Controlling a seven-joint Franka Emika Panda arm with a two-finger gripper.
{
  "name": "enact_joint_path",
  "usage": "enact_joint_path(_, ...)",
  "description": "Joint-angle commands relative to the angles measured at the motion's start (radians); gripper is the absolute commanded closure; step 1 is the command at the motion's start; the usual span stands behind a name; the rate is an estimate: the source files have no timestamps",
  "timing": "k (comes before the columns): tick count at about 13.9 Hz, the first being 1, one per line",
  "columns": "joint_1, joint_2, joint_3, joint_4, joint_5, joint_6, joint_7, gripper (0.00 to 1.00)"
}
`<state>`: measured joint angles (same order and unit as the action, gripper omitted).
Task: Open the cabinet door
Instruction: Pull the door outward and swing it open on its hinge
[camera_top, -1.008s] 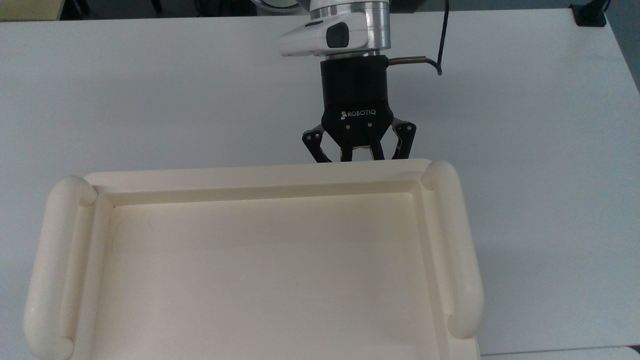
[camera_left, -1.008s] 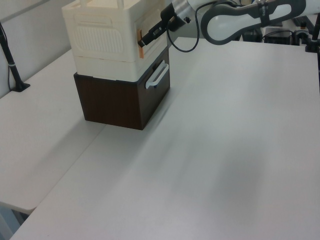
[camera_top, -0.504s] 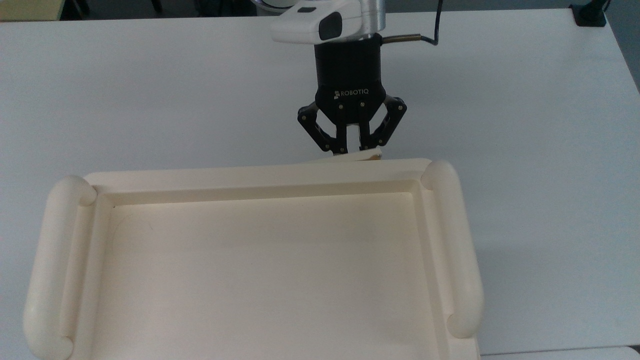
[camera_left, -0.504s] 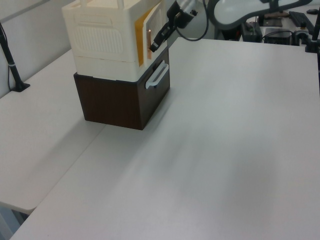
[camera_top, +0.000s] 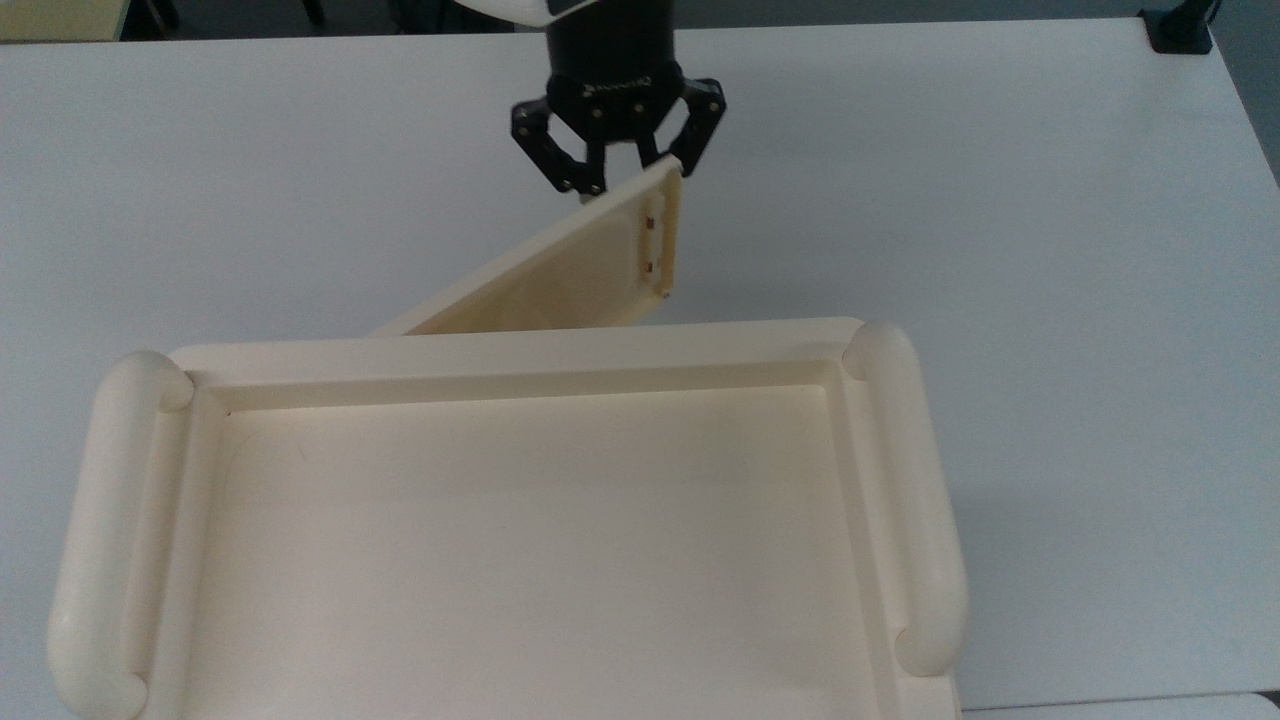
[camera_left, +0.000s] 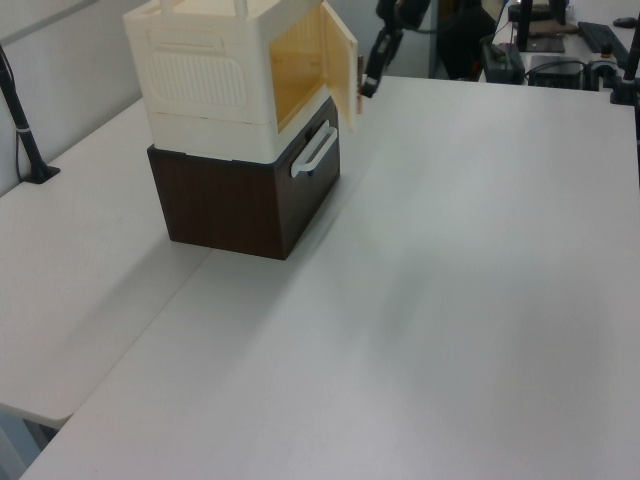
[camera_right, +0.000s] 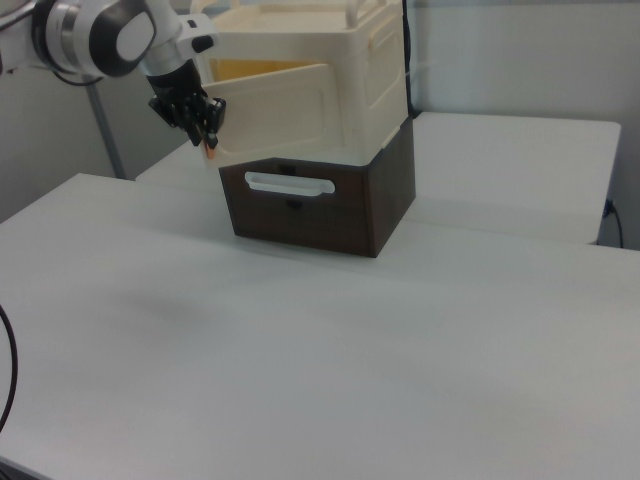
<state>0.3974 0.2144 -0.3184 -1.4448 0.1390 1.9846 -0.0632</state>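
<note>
**Cabinet door swung out, held by its handle**

Table (camera_left: 450, 300): large, white, flat. Wide bare surface on the left view's right and foreground; in the top view, open white surface runs on both sides of the arm.

Brown drawer box (camera_right: 330, 205): dark wood-look base standing on the table, with a white bar handle (camera_right: 288, 183) on its front. It carries the cabinet.

Cabinet (camera_top: 520, 520): large cream plastic unit stacked on the brown box. Recessed rectangular top; thick rounded bars (camera_top: 915, 500) along both short sides. Front opening exposed, its inside showing yellowish in the left view.

Cabinet door (camera_top: 560, 280): thin cream panel with a raised frame edge, hinged at the top view's left end of the front. It stands angled well out from the cabinet, its free edge pointing away over the table. Small brownish studs (camera_top: 650, 245) sit near that free edge.

End effector (camera_top: 620, 170): black, two-fingered, at the door's outer top corner. Fingers (camera_top: 592, 165) are drawn close together and pinched on the small handle near the door's free edge. Clear table lies beyond it and to either side in the top view.
</note>
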Motion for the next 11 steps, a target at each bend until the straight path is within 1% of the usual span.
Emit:
enact_joint_path(1, -0.086, -0.069, -0.015, -0.025, -0.021, -0.2, -0.049, 0.11)
enact_joint_path(2, -0.109, -0.087, -0.019, -0.025, -0.028, -0.257, -0.044, 0.0)
enact_joint_path(3, -0.123, -0.105, -0.021, -0.025, -0.056, -0.303, -0.041, 0.0)
enact_joint_path(5, -0.127, -0.131, -0.021, -0.026, -0.146, -0.377, -0.038, 0.0)
enact_joint_path(8, -0.127, -0.133, -0.021, -0.026, -0.188, -0.451, -0.021, 0.0)
enact_joint_path(10, -0.129, -0.135, -0.022, -0.026, -0.191, -0.48, -0.02, 0.0)
enact_joint_path(11, -0.146, -0.136, -0.022, -0.025, -0.19, -0.493, -0.023, 0.0)
